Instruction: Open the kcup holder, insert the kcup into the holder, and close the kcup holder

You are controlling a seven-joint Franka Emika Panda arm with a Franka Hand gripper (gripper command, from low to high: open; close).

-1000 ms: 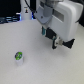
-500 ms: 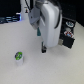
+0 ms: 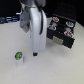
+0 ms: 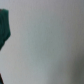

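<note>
- One kcup [image 3: 18, 57] sits nearest the camera in the exterior view, upright on the table [image 3: 60, 70], green top up.
- Just toward the exterior view's right of the kcup, the arm's [image 3: 36, 27] white body comes down near the tabletop; the two look apart, not touching.
- Its gripper [image 3: 35, 52] is at the low end, but the fingers are too blurred to say whether they are spread or pressed together.
- Farther back and well to the right of the kcup stands the holder [image 3: 62, 33], black, with pods in its top slots and a drawer front facing out.
- Wrist view gives only pale blurred table and a dark green patch at one edge.
</note>
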